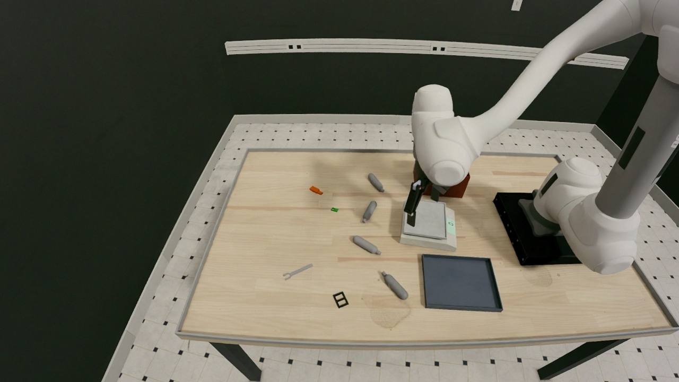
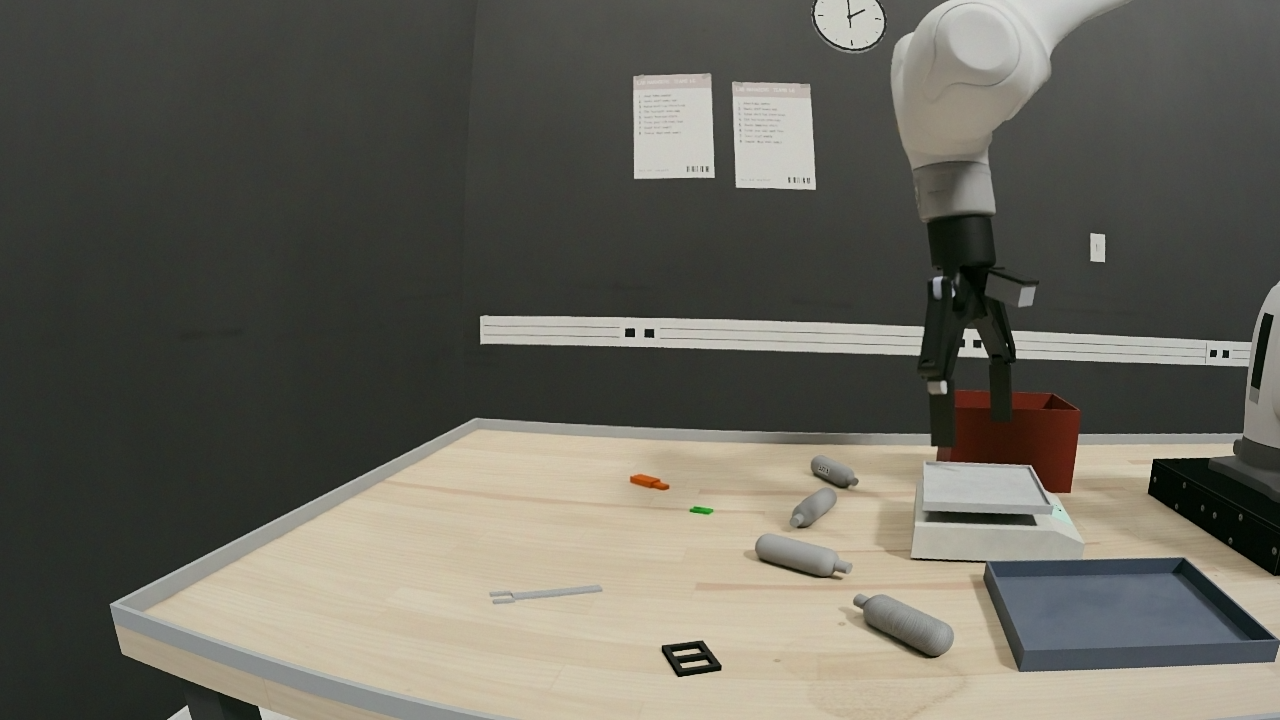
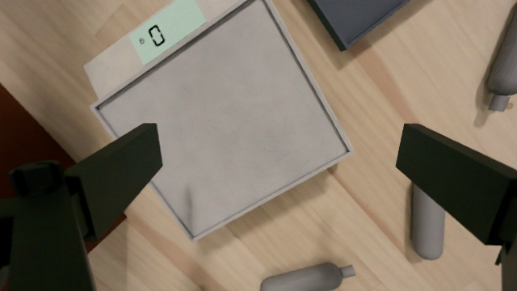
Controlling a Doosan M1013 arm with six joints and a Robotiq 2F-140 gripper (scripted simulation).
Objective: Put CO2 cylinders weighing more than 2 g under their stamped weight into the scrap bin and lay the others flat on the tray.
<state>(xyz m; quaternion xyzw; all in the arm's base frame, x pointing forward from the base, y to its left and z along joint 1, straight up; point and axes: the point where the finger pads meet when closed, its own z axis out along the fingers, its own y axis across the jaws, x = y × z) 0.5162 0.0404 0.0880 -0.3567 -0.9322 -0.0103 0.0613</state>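
Note:
Several grey CO2 cylinders lie flat on the wooden table left of the scale: one at the back (image 1: 375, 182) (image 2: 834, 471) (image 3: 307, 276), one (image 1: 369, 211) (image 2: 812, 506) (image 3: 428, 222) beside the scale, one (image 1: 366, 244) (image 2: 801, 555) (image 3: 502, 69) further forward, and one (image 1: 394, 285) (image 2: 904, 624) near the tray. The scale (image 1: 429, 220) (image 2: 984, 488) (image 3: 226, 121) has a bare platform and its display (image 3: 167, 30) reads 0. My gripper (image 1: 420, 201) (image 2: 969, 420) (image 3: 278, 145) is open and empty, hanging above the scale's back left edge. The blue-grey tray (image 1: 460, 282) (image 2: 1132, 658) (image 3: 355, 16) holds nothing. The red scrap bin (image 1: 462, 186) (image 2: 1038, 434) stands behind the scale.
An orange piece (image 1: 315, 190) (image 2: 648, 481), a small green piece (image 1: 334, 209) (image 2: 700, 510), a grey wrench (image 1: 297, 271) (image 2: 546, 592) and a black buckle (image 1: 340, 300) (image 2: 691, 658) lie on the table's left half. The arm's black base plate (image 1: 517, 227) stands at the right.

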